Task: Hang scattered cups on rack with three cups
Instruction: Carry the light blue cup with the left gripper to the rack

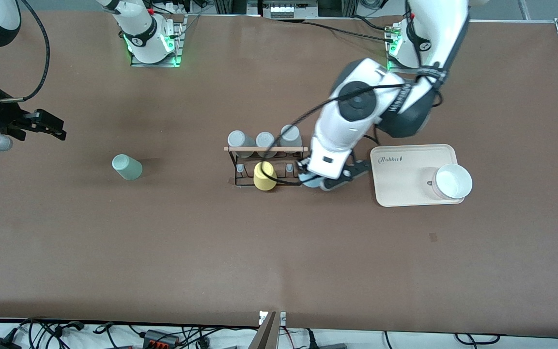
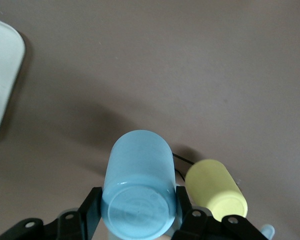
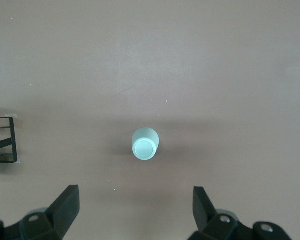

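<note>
The cream tray (image 1: 405, 194) lies toward the left arm's end, a white mug (image 1: 452, 181) on it. The rack (image 1: 265, 149) carries three grey cups (image 1: 264, 141) and a yellow cup (image 1: 264, 176). Just beside it, the left gripper (image 1: 314, 180) clamps the blue cup (image 2: 138, 192), mostly hidden under the arm in the front view. The mint cup (image 1: 127, 166) stands apart on the table; the right gripper (image 3: 135, 210) is up in the air, jaws wide.

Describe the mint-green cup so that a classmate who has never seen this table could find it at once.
Start at the black rack mid-table, then look toward the right arm's end. The mint-green cup stands there alone on bare table, upside down, under the open right gripper. Every other cup is at the rack or on the cream tray.
</note>
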Available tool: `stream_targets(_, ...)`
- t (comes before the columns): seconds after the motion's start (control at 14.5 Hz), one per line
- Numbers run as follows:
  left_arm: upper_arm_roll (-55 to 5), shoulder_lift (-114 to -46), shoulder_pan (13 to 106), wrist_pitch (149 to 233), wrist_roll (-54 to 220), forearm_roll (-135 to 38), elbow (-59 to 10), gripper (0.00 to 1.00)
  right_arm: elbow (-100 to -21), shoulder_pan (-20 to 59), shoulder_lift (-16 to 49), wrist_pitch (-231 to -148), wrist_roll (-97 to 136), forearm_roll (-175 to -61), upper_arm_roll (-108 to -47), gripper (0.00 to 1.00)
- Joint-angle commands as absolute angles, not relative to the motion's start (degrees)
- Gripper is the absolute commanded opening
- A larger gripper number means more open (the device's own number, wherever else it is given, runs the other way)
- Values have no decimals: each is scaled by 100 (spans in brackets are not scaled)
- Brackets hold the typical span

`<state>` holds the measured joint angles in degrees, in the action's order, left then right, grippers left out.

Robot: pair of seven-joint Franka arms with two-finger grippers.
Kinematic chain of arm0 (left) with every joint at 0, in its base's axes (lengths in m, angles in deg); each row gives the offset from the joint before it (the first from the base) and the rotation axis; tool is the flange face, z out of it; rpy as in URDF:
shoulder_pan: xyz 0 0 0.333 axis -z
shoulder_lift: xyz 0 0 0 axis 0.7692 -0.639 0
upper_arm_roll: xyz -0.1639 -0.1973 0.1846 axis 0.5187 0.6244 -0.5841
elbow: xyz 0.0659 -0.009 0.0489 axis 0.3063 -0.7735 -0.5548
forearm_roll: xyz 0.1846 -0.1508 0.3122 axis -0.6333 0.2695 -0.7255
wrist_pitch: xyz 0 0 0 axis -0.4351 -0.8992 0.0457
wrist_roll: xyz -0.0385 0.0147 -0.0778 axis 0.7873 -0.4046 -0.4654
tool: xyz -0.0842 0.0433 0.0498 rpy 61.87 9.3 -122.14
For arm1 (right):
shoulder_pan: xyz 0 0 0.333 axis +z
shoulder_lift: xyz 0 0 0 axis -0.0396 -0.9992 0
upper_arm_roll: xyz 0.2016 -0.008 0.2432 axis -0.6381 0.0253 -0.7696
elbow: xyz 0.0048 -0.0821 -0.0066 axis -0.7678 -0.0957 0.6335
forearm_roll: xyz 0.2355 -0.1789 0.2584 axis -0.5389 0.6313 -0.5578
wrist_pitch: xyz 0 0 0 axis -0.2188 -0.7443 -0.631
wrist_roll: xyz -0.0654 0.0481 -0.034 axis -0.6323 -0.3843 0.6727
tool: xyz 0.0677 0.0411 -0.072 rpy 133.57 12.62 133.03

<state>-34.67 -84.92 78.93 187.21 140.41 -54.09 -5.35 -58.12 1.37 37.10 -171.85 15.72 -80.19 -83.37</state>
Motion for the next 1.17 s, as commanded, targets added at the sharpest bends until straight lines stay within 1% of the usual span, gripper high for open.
stream_targets(0.0,-3521,-8661,8060,18552,14243,-5339,-201,36,-5719,87,3652,-17156,1644,-8068,-8355,100)
stream_targets(0.34,-3530,-8888,8350,18604,14498,-5366,-183,36,-5728,51,3652,-17095,1564,-8068,-8355,100)
stream_targets(0.9,-3538,-9302,8394,18991,14525,-5427,-210,36,-5728,-10,3573,-17147,1564,-8068,-8355,100)
stream_targets(1.1,-3538,-9364,8394,19035,14525,-5427,-210,36,-5728,-10,3494,-17148,1556,-8068,-8355,100)
